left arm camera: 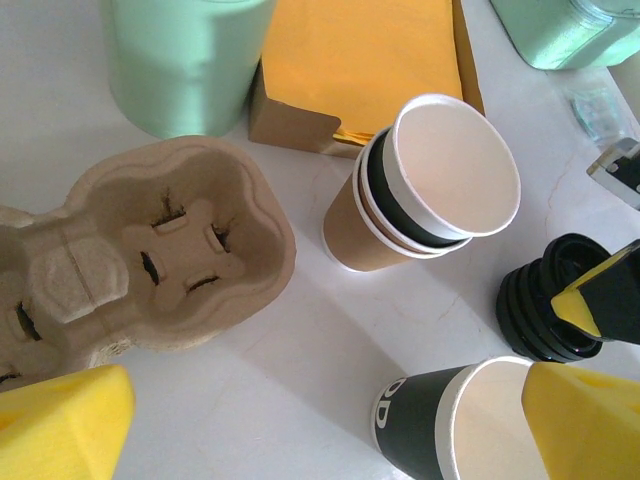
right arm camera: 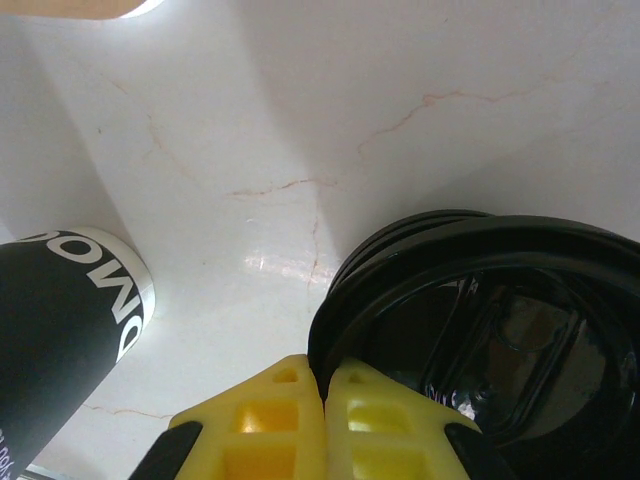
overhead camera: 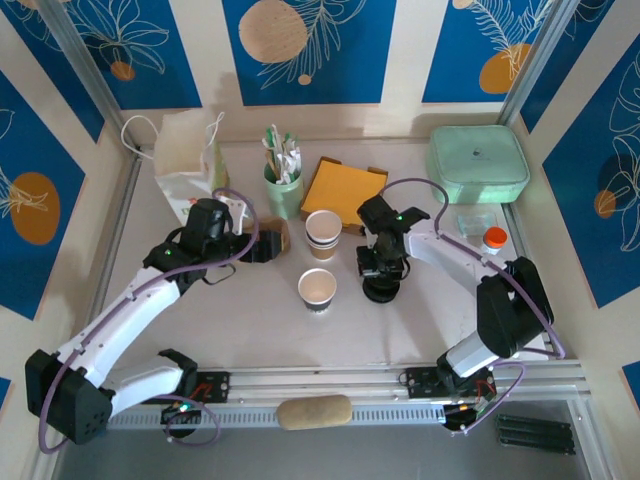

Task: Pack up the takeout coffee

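Pale marbled surface (overhead camera: 250,325), blue leaf-print walls (overhead camera: 330,60). Kraft takeout coffee cup stack (overhead camera: 323,235) upright mid-surface. Left fingers (left arm camera: 70,430) wide apart; right fingers (right arm camera: 280,420) pressed together at black lid stack (left arm camera: 540,320) rim.

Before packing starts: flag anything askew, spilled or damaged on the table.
The top cup of the nested stack sits square in the cups below. Nothing looks spilled; the single cup, lids and carrier seem fine.

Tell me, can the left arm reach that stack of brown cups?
Probably yes: the left gripper hangs open near the stack of brown cups, bare table between them, and the right gripper is away at the black lids.
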You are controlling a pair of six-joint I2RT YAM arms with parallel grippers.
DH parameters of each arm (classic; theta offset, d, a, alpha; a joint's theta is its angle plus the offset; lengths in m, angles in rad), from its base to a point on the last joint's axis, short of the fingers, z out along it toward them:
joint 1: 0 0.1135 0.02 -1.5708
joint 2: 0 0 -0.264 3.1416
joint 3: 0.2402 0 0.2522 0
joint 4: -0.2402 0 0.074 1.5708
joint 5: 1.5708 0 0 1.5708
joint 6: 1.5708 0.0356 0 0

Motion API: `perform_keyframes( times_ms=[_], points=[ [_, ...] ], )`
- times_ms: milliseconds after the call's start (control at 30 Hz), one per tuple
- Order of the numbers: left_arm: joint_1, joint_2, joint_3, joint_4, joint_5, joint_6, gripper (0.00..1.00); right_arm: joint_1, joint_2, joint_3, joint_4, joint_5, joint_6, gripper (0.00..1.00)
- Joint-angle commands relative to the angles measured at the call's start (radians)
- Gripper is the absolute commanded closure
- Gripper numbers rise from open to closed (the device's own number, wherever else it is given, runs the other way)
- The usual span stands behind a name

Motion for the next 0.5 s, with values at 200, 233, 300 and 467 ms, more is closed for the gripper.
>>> perform_keyframes(
  times_ms=[200, 233, 300, 467],
  points=[
    [-0.015, 0.005, 0.041, 0.035, 0.013, -0.034, 0.0, -0.029, -0.168, 0.09, -0.046, -0.09, 0.039, 1.0],
    [-0.015, 0.002, 0.043, 0.045, 0.033, -0.047, 0.0, -0.031, -0.191, 0.106, -0.043, -0.119, 0.047, 1.0],
    [-0.015, -0.001, 0.045, 0.082, 0.083, -0.076, 0.01, -0.031, -0.23, 0.138, -0.015, -0.191, 0.063, 1.0],
    [-0.015, -0.003, 0.038, 0.222, 0.181, -0.249, 0.01, -0.036, -0.283, 0.188, 0.175, -0.456, 0.14, 1.0]
  ],
)
